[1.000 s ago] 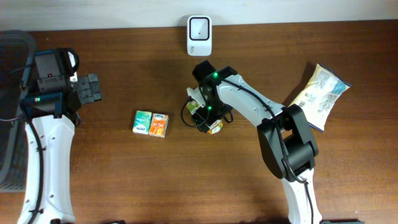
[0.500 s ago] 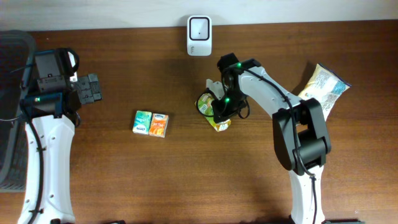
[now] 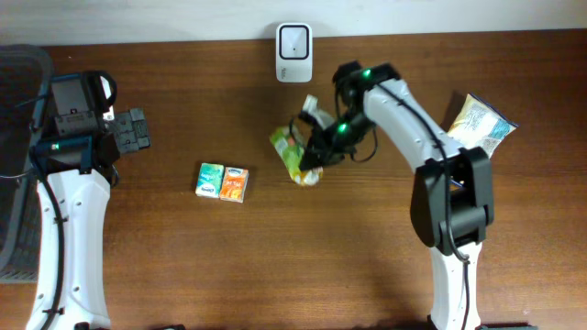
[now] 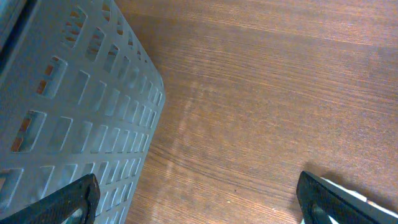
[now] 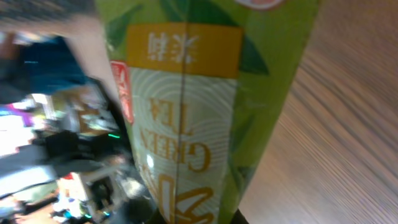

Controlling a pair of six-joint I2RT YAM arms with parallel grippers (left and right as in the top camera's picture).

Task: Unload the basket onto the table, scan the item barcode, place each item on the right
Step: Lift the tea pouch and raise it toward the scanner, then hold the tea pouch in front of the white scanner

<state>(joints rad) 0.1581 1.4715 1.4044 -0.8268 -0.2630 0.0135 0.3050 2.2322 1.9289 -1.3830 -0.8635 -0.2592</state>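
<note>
The item is a green tea packet (image 3: 292,151), light green with yellow lettering. It hangs tilted above the table, just below the white barcode scanner (image 3: 293,52) at the back edge. My right gripper (image 3: 326,145) is shut on its right end. In the right wrist view the packet (image 5: 205,93) fills most of the frame, and my right gripper (image 5: 199,218) is mostly hidden behind it at the bottom edge. Far to the left, my left gripper (image 3: 138,130) stands open over bare wood. The left wrist view shows nothing between that gripper's (image 4: 199,202) fingers.
A grey perforated basket (image 3: 18,165) stands at the left edge, close beside the left gripper (image 4: 62,93). Two small cartons, one green and one orange (image 3: 223,182), lie left of centre. A white and yellow snack bag (image 3: 472,137) lies at the right.
My right gripper has shut on the green tea packet and raised it off the table, swinging its free end left toward the scanner. The left arm has not moved.
</note>
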